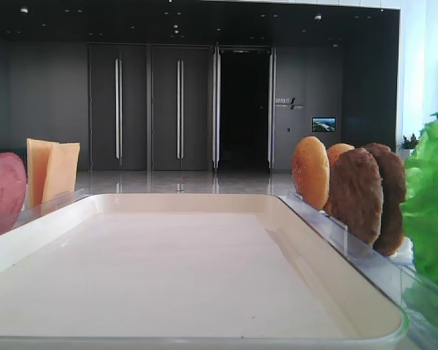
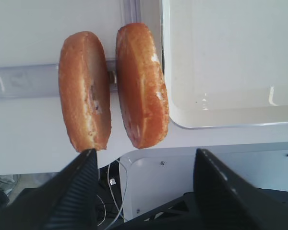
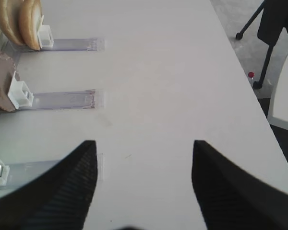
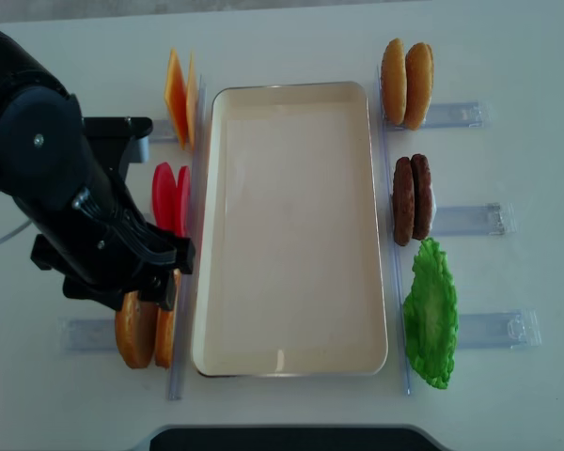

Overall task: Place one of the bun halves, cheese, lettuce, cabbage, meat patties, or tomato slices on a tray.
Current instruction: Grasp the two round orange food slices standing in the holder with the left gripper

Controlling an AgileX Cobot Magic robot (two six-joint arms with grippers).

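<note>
Dark lobby with tall grey doors fills the background of my low exterior view, and up front sits the tray, bare inside. Left of the tray I get the cheese slices standing on edge and a red slice cut off by the frame. Right of the tray, two bun halves, then the meat patties, then the lettuce nearest the camera.

Right wrist cam: the right gripper hangs over bare white table, fingers spread wide, holding nothing. Clear racks with buns and a patty sit off to its left.

Left wrist cam: the left gripper has its jaws wide apart, poised just short of two more bun halves standing on edge just beside the tray's rounded corner. Not gripping either one as far as I can see.

Overhead view: the left arm sits left of the tray, covering part of those buns near the tray's bottom left corner. Tomato slices and cheese line up further along that side. Lettuce, patties and buns run down the tray's right side.
</note>
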